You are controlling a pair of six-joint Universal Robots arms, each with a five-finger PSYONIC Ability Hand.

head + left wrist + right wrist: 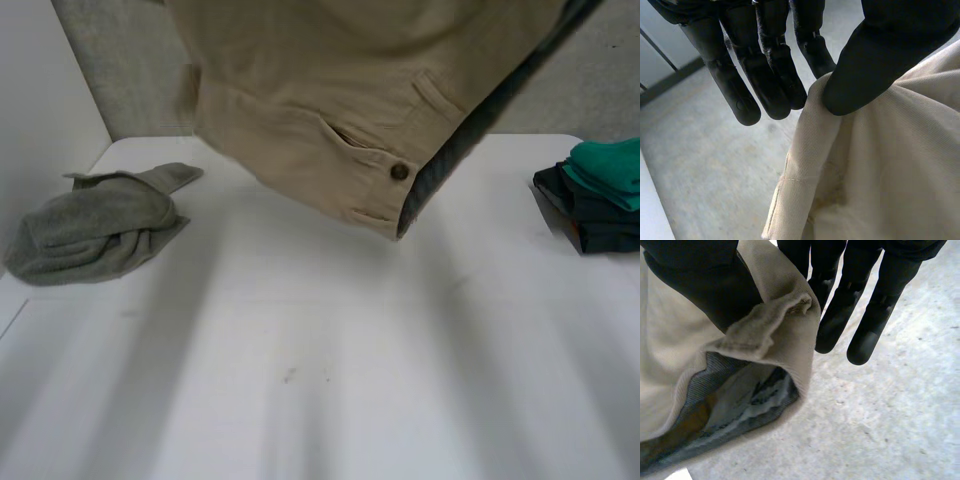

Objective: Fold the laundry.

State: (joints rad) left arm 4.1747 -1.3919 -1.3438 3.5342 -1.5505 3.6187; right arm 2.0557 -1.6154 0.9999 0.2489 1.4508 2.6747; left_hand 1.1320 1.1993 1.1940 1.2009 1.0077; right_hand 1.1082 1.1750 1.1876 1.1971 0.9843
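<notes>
Grey floor [710, 180] beyond left hand [880, 55], beige trousers [885, 170]

Beige twill trousers [330, 90]: plain tan, fine diagonal weave. Waistband lining [445, 160] dk grey w/ thin pale stripes; brownish patch inside it in right wrist view. Round button [399, 172] dk brown. Crumpled fleece cloth [95, 228] plain grey-green. Folded stack: top garment [612, 168] bright green, lower garments [590, 222] dk navy w/ orange fleck. Table [320, 360] white. Left hand [770, 75] & right hand [855, 305] black. Floor [890, 415] speckled grey.
</notes>
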